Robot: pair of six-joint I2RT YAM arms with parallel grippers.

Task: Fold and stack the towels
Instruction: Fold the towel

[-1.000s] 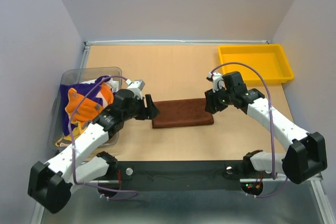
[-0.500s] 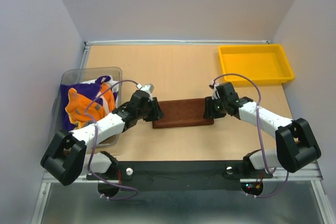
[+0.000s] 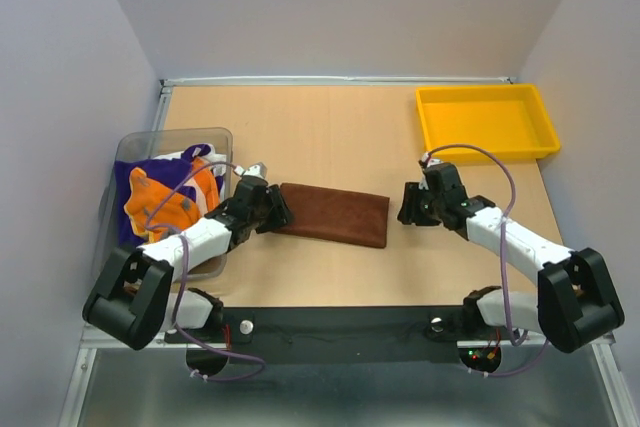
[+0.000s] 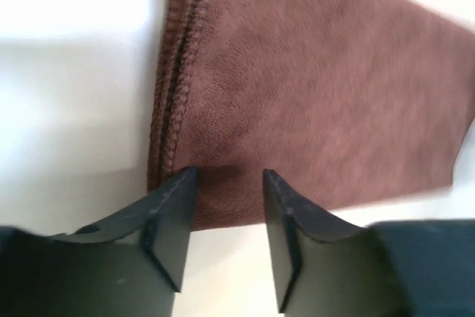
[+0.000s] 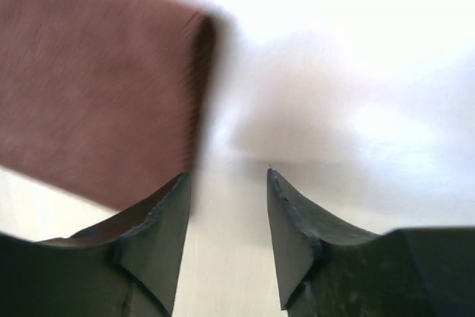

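Folded dark brown towel (image 3: 332,214) flat on table (image 3: 330,132), well left of yellow tray (image 3: 485,122), slightly skewed. Just left of towel: left gripper (image 3: 271,209), fingers (image 4: 167,217) part-open astride its stitched end, grip not certain. Just right, clear of towel: right gripper (image 3: 408,205), part-open, empty. Farther left: clear bin (image 3: 215,137) with orange towel (image 3: 165,197) and purple towel (image 3: 125,182).

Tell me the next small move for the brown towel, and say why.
Probably bring the right tool back onto the folded brown towel. Its near end now lies apart from that tool, whose fingers are open over bare table, while the left tool straddles the towel's other end. The towel also lies skewed, so both ends need holding before squaring it.
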